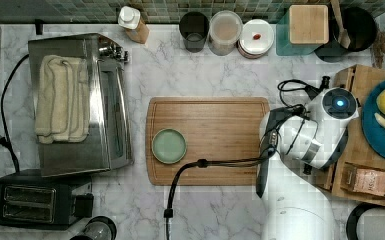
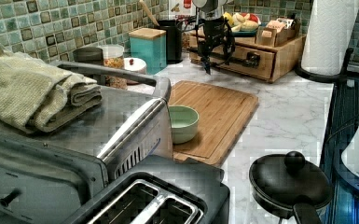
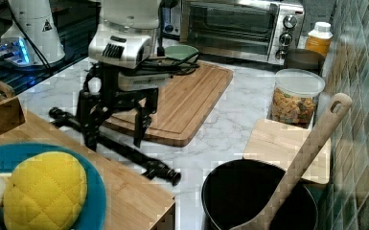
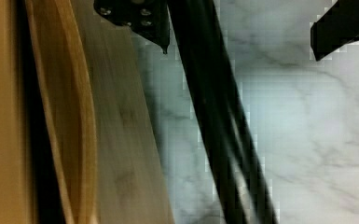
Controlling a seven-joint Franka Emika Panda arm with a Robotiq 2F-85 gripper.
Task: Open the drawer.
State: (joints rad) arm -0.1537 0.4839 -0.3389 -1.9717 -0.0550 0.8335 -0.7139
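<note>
The light wooden box-like drawer [image 2: 256, 58] sits in the wooden organiser at the marble desk's [image 2: 284, 107] far end in the left view, its front facing the brown wooden cutting board [image 2: 214, 112]. A long black metal bar handle [image 3: 120, 146] runs along the drawer front on black brackets.

The black gripper [image 3: 116, 139] hangs from the white arm directly over this handle. Its jaws stand open, one finger on each side of the bar, gripping nothing. In the wrist view the bar [image 4: 219, 121] passes between the two fingertips [image 4: 154, 23] with marble visible beyond it.

A pale green ceramic bowl [image 1: 169, 145] rests on the cutting board, well apart from the drawer.
</note>
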